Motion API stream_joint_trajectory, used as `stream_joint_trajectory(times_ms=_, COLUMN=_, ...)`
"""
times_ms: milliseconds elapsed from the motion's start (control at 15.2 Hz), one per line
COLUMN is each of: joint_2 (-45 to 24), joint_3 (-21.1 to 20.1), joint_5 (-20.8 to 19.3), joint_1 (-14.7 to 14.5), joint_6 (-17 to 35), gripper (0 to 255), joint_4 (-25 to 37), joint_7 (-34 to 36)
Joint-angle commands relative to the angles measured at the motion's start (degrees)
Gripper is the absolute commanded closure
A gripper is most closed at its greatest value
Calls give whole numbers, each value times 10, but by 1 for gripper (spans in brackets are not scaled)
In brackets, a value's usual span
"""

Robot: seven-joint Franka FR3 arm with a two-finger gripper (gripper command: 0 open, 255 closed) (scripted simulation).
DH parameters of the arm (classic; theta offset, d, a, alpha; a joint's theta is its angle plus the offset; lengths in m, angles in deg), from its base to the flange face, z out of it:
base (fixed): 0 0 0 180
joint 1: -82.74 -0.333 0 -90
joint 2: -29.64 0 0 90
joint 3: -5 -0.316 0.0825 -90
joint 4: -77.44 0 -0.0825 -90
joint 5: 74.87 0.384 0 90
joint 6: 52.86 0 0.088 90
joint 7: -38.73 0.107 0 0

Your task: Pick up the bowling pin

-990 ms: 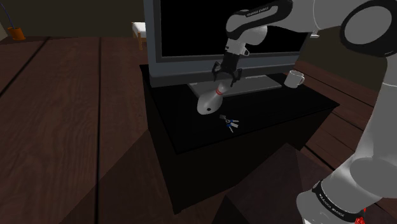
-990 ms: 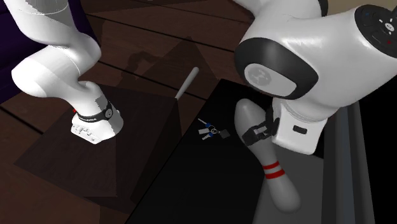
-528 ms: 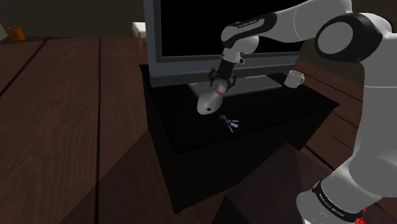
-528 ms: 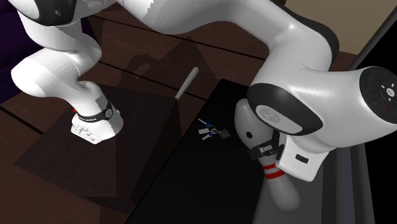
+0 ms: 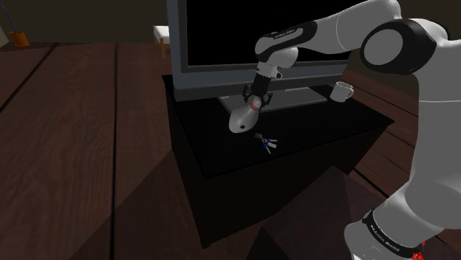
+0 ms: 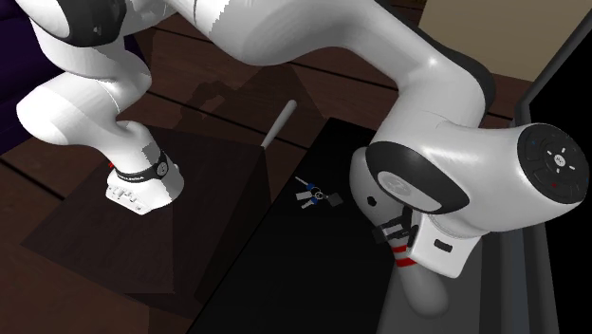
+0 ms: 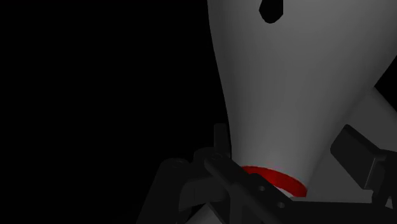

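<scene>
The bowling pin is white with red stripes at its neck and lies on its side on the black cabinet, just in front of the television's foot. My gripper is down at the pin's neck, its fingers still open around the striped part. In the second exterior view the hand covers the neck, with the pin's wide body on one side and its head below. In the wrist view the pin runs out from between the black fingers, with the red stripe right at them.
A large television stands at the cabinet's back, close behind the hand. A white mug stands toward the shoulder view's right. A small bunch of keys lies near the pin's wide end. Dark wooden floor surrounds the cabinet.
The hand has come down from just above the pin onto its neck, and the fingers are still open around it. The pin has not moved.
</scene>
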Motion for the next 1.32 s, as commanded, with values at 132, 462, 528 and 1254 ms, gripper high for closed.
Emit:
stream_joint_trajectory(times_ms=132, joint_2=-2, joint_3=0, joint_5=0, joint_1=0, joint_6=1, gripper=255, joint_4=0, joint_7=0)
stream_joint_trajectory(times_ms=462, joint_2=3, joint_3=0, joint_5=-1, joint_1=0, joint_6=-5, gripper=255, joint_4=1, joint_7=2)
stream_joint_trajectory(times_ms=528, joint_2=7, joint_3=1, joint_5=-2, joint_1=0, joint_6=-11, gripper=255, joint_4=4, joint_7=3)
stream_joint_trajectory(times_ms=1254, joint_2=37, joint_3=3, joint_5=-9, joint_1=1, joint_6=-77, gripper=255, joint_4=41, joint_7=22)
